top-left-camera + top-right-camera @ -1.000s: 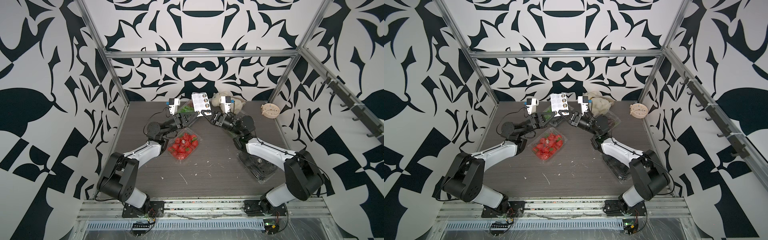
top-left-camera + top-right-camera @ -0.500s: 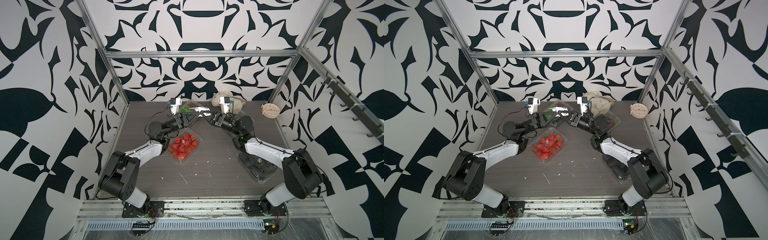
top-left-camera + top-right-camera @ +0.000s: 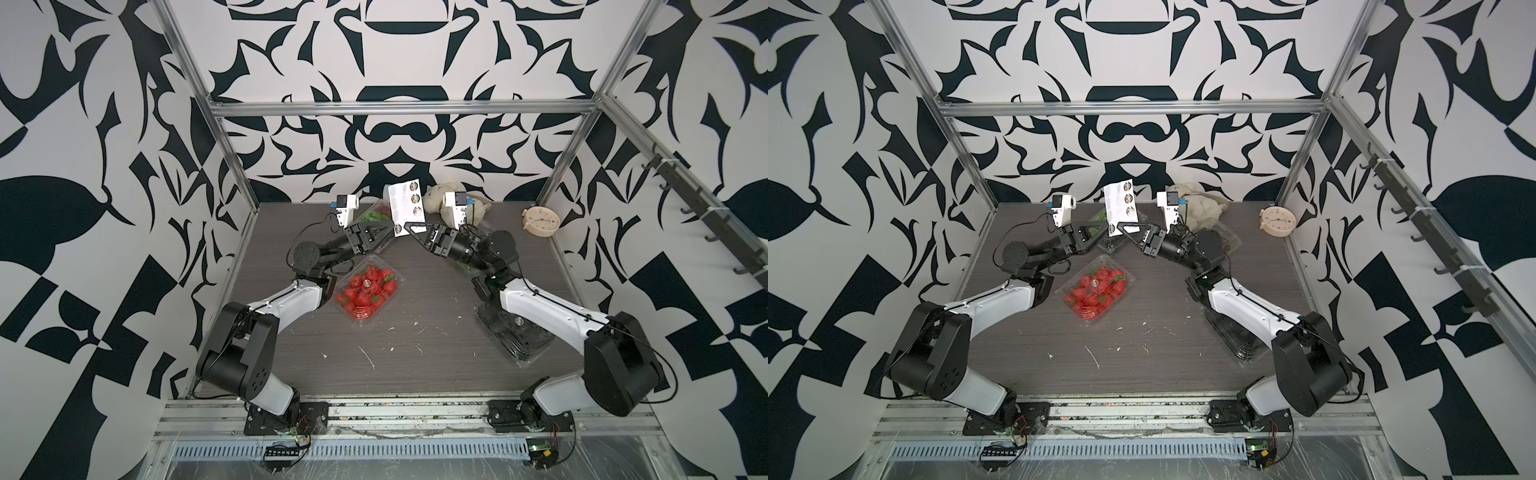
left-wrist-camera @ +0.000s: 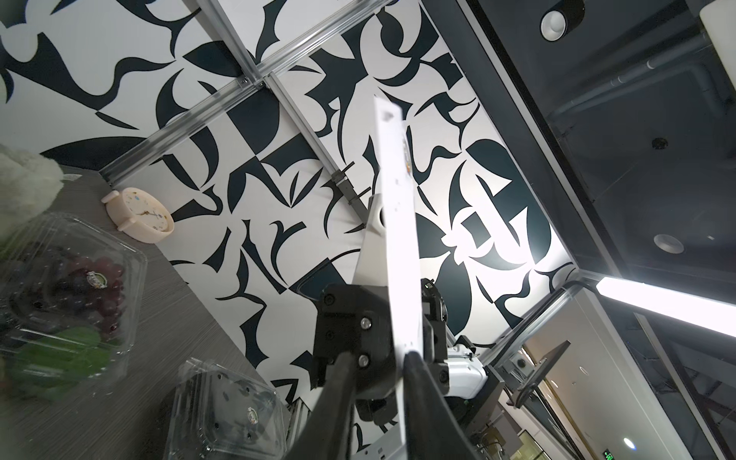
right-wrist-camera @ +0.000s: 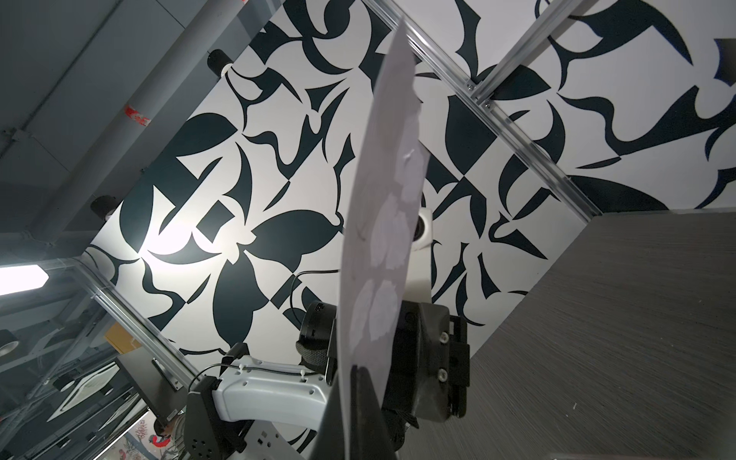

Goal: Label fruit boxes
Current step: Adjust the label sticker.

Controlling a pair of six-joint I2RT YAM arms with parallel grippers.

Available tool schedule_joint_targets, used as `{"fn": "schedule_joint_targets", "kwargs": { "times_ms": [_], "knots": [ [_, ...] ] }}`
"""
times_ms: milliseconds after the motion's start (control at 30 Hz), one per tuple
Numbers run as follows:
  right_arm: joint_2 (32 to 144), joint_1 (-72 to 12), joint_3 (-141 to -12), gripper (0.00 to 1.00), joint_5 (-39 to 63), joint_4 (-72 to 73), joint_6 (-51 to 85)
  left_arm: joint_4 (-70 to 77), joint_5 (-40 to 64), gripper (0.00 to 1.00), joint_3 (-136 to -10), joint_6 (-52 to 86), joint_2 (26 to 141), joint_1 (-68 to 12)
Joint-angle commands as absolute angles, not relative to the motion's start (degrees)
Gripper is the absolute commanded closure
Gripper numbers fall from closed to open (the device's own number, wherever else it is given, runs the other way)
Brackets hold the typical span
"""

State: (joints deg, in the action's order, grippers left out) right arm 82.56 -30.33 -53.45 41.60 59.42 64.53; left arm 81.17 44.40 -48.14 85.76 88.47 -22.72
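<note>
Sticker sheet (image 3: 405, 203) stands upright above the far centre of the table (image 3: 415, 365), lifted clear so both arms can reach its bottom edge; round labels run down its right side in both top views.

Right gripper (image 3: 409, 227) is clamped on the sheet's bottom corner from the right and serves as the holder; the right wrist view shows the sheet rising straight out of its closed fingers.

Left gripper (image 3: 390, 229) meets the sheet from the left; in the left wrist view its jaws stand a little apart astride the bottom edge, with a gap to one finger, so it is not pinching. It is probably lining up on the lowest label (image 3: 398, 227) to peel it.

Fruit boxes all rest on the table:
- strawberry box (image 3: 368, 291): left of centre, just near of the left gripper; label on lid
- avocado box (image 3: 515, 338): near right, partly under the right arm; label on lid
- grape box (image 4: 71, 286): far right beside the plush toy (image 3: 440, 199); label on lid
- second grape box (image 3: 376, 216): far centre, behind the sheet; lid mostly hidden, label cannot be told

Judgement: the second grape box is likely the one left to do. Risk: the thin sheet flexes, so a hard pull may tear it or drag it from the holder.
</note>
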Motion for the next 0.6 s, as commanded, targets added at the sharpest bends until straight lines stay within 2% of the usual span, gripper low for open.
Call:
{"fn": "schedule_joint_targets", "kwargs": {
  "times_ms": [0, 567],
  "knots": [
    [81.5, -30.4, -53.4, 1.0, 42.8, 59.4, 62.3, 82.4, 45.0, 0.77, -48.2, 85.8, 87.5, -22.5],
    [82.6, -30.5, -53.9, 1.0, 41.7, 58.7, 61.9, 82.5, 46.3, 0.8, -48.7, 85.6, 87.1, -23.6]
  ]
}}
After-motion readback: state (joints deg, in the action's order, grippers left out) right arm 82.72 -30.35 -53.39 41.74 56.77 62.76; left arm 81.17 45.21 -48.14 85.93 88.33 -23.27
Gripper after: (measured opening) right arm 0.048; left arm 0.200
